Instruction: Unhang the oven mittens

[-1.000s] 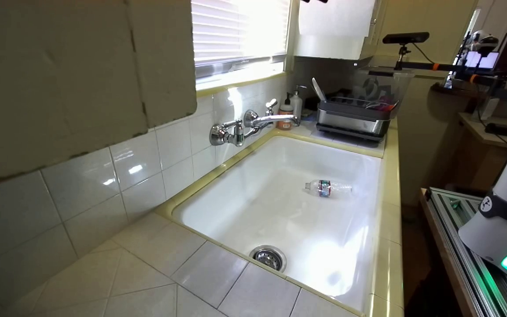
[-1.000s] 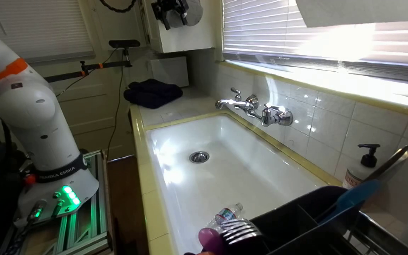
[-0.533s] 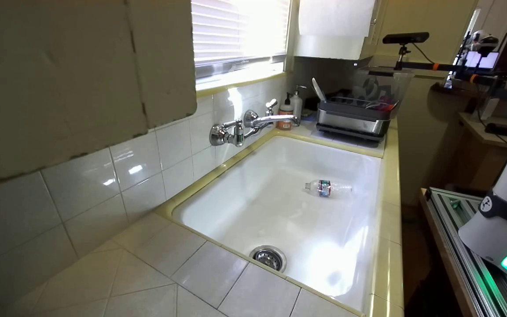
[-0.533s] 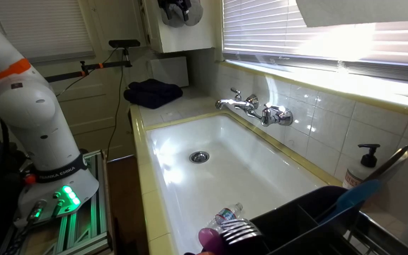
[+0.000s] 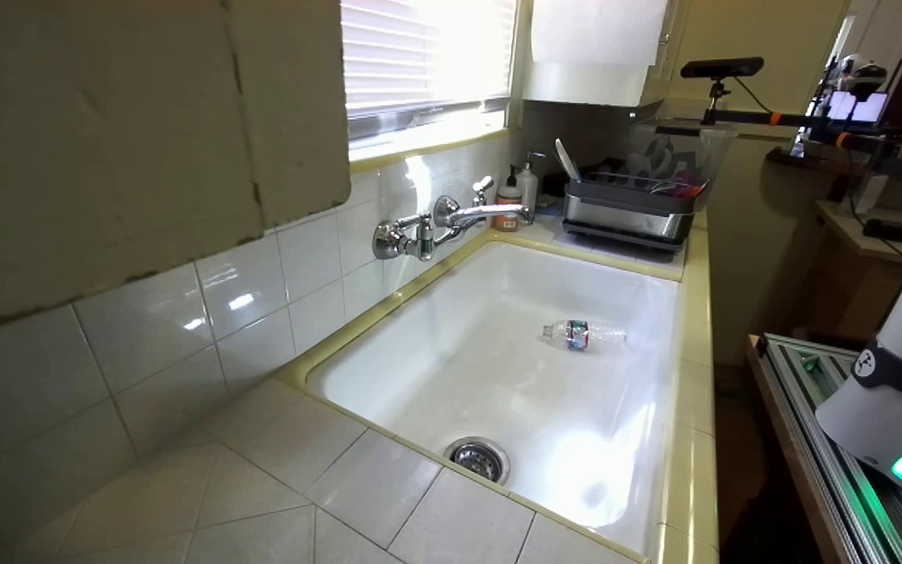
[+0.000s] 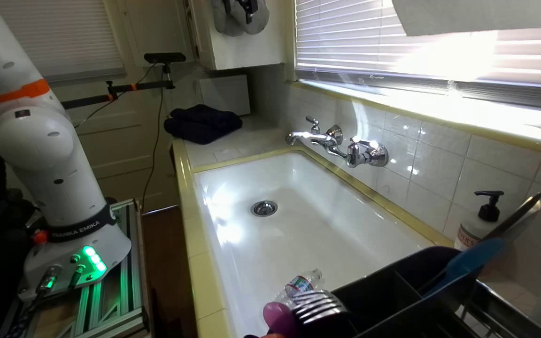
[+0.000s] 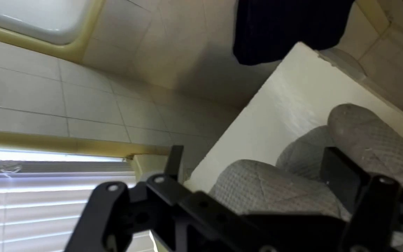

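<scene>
The gripper (image 7: 254, 154) stands spread by the hanging oven mittens (image 7: 271, 187), so best straddle one squarely before squeezing and lifting.

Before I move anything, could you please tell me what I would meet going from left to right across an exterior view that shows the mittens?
In an exterior view, left to right: robot arm → camera → mittens → faucet → soap bottle.
</scene>
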